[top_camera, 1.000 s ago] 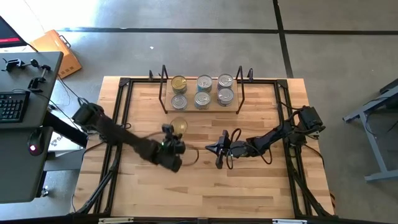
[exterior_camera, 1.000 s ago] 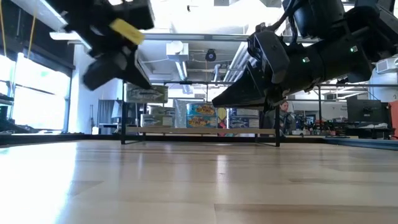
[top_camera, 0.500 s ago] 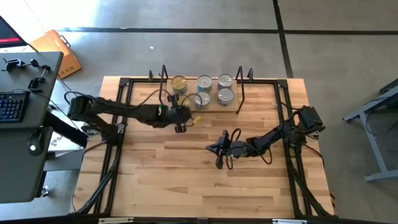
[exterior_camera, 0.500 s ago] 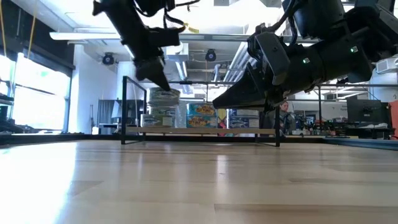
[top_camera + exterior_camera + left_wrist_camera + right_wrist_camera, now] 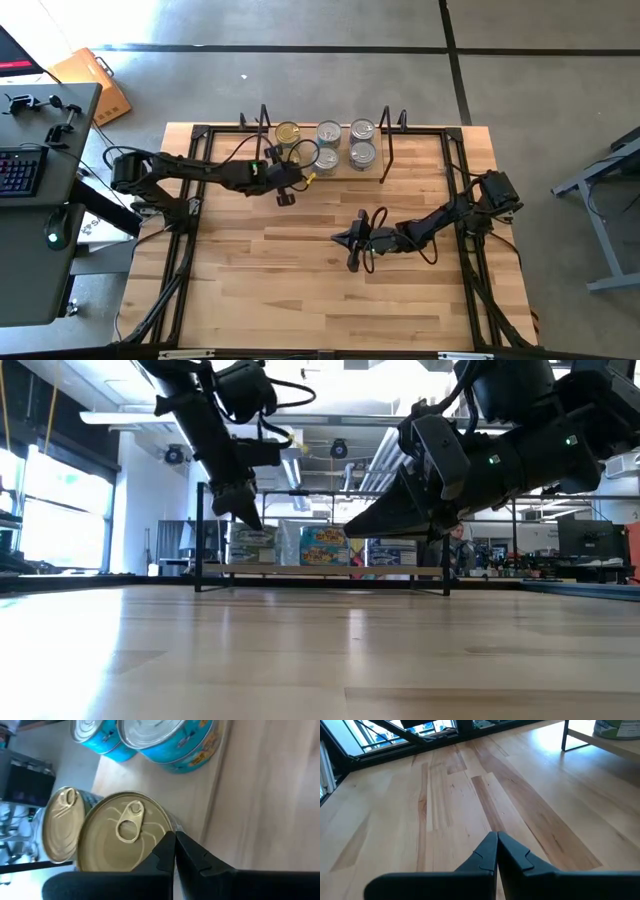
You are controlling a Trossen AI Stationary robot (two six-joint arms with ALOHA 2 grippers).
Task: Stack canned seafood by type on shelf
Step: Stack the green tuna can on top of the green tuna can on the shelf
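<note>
Clearly both jaws are closed and empty: the left gripper [image 5: 174,851] hangs over a gold-topped tin [image 5: 122,832] at the shelf's [image 5: 372,172] left end. The right gripper [image 5: 352,240] hovers mid-desk [image 5: 300,290] with bare wood all round. Only the left wrist view shows the blue-sided tins [image 5: 170,742] close.

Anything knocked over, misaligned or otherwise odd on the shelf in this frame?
Nothing stands out. The tins sit upright on the shelf, gold-topped tins at one end beside the blue-labelled silver ones. The left gripper is shut just over the front gold tin; no spill or dent shows.
</note>
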